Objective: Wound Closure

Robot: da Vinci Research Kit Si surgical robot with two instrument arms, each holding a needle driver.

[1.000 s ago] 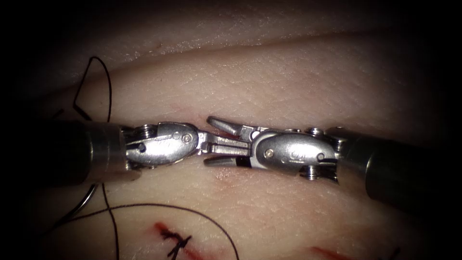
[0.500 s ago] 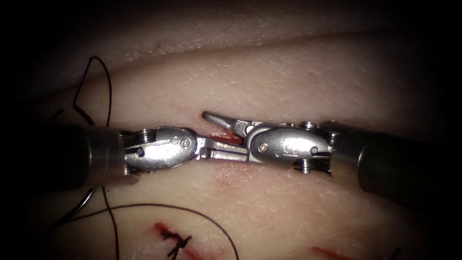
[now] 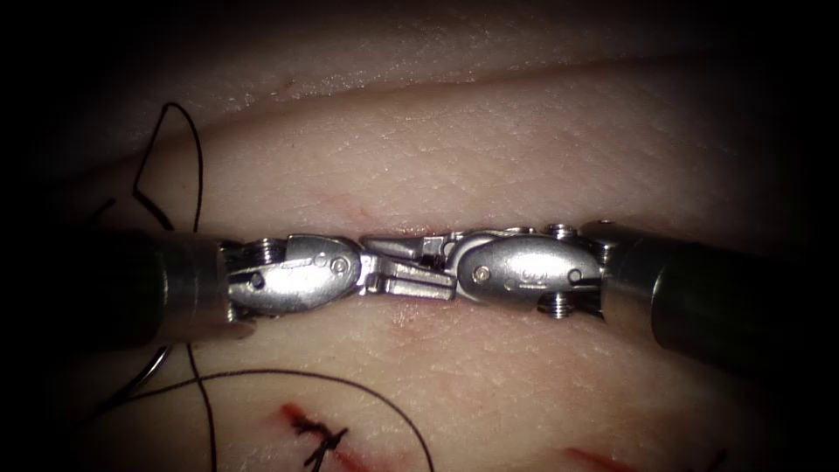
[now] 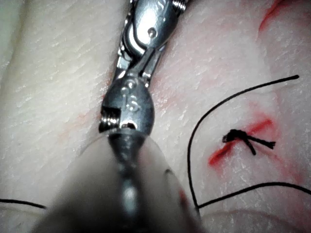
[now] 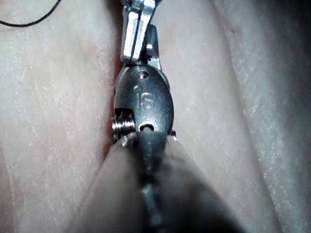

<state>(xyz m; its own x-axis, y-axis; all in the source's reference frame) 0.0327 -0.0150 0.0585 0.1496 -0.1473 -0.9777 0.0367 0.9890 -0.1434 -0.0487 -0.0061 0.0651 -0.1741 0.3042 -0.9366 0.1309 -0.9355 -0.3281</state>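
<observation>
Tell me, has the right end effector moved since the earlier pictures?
Yes. The right end effector closed its jaws and shifted slightly left, away from the red mark.

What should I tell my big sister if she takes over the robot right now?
Left tool: jaws shut, overlapping the right tool's jaws; I cannot tell what they hold.
Right tool: jaws shut, same doubt.
Needle: I cannot make it out.
Thread: a loose loop lying on the tissue.
Done: one knotted stitch on the cut.
Left: the red stretch of the cut to its right has no stitch.
</observation>
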